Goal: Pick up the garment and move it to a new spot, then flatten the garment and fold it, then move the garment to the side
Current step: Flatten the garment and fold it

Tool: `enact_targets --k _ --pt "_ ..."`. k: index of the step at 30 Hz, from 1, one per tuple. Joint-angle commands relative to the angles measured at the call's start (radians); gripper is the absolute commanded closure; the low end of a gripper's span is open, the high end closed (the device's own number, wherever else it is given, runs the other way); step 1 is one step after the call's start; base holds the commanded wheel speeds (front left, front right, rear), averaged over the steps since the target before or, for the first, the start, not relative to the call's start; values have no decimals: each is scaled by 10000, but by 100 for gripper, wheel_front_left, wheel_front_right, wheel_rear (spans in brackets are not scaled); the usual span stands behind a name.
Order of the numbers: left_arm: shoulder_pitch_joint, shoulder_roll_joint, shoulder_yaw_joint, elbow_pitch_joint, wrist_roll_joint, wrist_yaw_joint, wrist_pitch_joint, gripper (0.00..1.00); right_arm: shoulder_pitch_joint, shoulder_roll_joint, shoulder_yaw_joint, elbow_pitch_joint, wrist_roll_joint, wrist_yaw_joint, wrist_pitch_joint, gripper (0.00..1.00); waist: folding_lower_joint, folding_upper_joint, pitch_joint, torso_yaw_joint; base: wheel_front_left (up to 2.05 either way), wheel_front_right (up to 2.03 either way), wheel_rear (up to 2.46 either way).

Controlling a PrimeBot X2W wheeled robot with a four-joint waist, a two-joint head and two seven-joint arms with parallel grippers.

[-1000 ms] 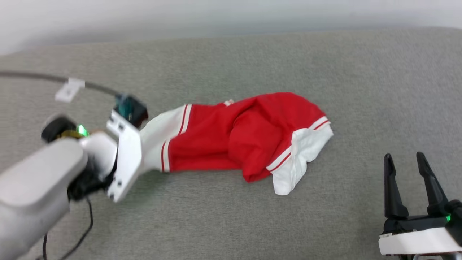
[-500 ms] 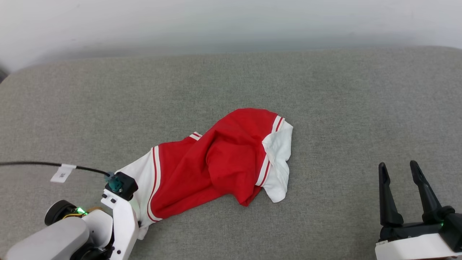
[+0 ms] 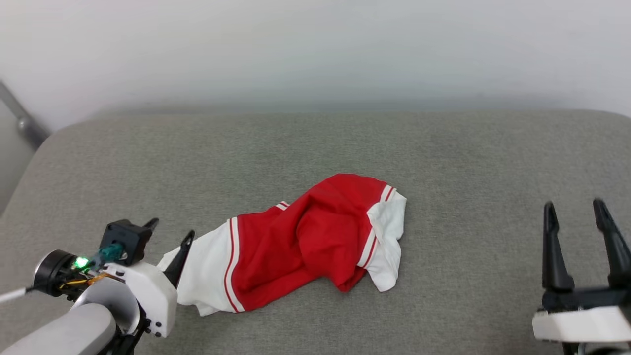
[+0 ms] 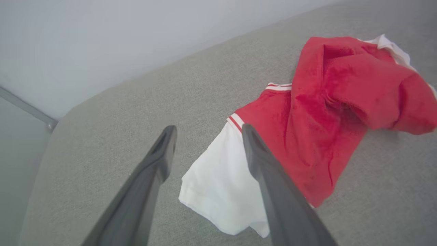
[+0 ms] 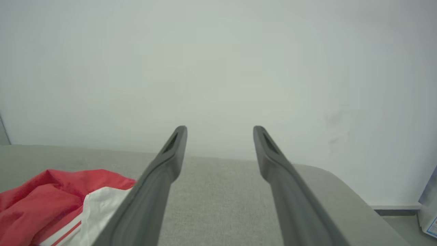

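Observation:
The garment (image 3: 305, 236) is a red jersey with white sleeves and red-and-white trim, lying crumpled on the grey padded surface (image 3: 443, 158). No print shows on it. My left gripper (image 3: 171, 228) stands open at the garment's left end, its fingers on either side of the white sleeve's edge (image 4: 218, 184), which lies loose on the surface. In the left wrist view the left gripper (image 4: 208, 131) shows a wide gap, with the red body (image 4: 327, 112) to its right. My right gripper (image 3: 574, 206) is open at the lower right, well clear of the cloth. The right gripper (image 5: 220, 130) holds nothing, with the garment (image 5: 41, 194) at its lower left.
A pale wall (image 3: 315, 49) rises behind the surface. The surface's rounded left edge (image 3: 29, 162) is near my left arm, with a grey bar (image 3: 19, 121) beyond it. A white-and-blue object (image 5: 428, 212) stands past the right edge.
My left gripper, which was shut on the white sleeve, has opened and let it drop onto the surface. The head camera has shifted. The right gripper stays open.

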Motion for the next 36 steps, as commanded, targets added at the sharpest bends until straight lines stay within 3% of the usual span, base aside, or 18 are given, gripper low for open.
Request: enact_targets --k 1,3,9,12,15,22,24,26,27,28,31,36 --pt "271 -25 251 -289 147 508 -628 0 -447 19 61 -261 -449 -7 -23 0 2 0 -113 177 0 0 0" --pt "551 -96 545 -567 214 1108 -1342 0 -794 -45 94 -365 -767 -7 -22 0 2 0 -118 239 0 0 0" --pt "1710 -466 1682 -1335 717 2643 -2068 0 -2158 -1437 1090 154 -962 -7 -20 0 2 0 -48 319 0 0 0" --pt "2334 -892 2604 -1872 1520 3234 -2085 0 -2939 -2273 1809 921 -670 -7 -20 0 2 0 55 373 0 0 0" --pt "3121 -1436 3436 -2284 2283 3501 -2080 0 -3810 -3041 2907 1656 -151 -7 462 0 2 0 173 456 0 0 0" --pt "4462 -2935 5226 -2542 3826 3286 -2082 0 -6093 -4954 6231 2318 2418 -7 3811 0 2 0 657 684 0 0 0" --pt "4575 -3138 5443 -2526 4013 3198 -2083 0 -6433 -5222 6704 2367 2849 -7 4343 0 2 0 749 731 0 0 0" --pt "4854 -3756 5952 -2401 4509 2814 -2082 0 -7543 -6111 8531 2402 4040 -8 5814 0 2 0 1042 909 0 0 0" --pt "4854 -3756 5952 -2401 4509 2814 -2082 0 -7543 -6111 8531 2402 4040 -8 5814 0 2 0 1042 909 0 0 0" --pt "4939 -4123 6246 -2267 4798 2496 -2083 0 -8407 -6451 9566 2434 4996 -7 6753 0 2 0 1280 1035 0 0 0" --pt "4963 -4651 6626 -2095 5210 2038 -2075 0 -9677 -6855 10870 2589 5971 -8 8075 0 2 0 1676 1226 0 0 0" --pt "4680 -5497 7186 -1873 5892 1318 -2074 0 -11435 -6842 12530 2977 7270 -7 10142 0 2 0 2368 1583 0 0 0"
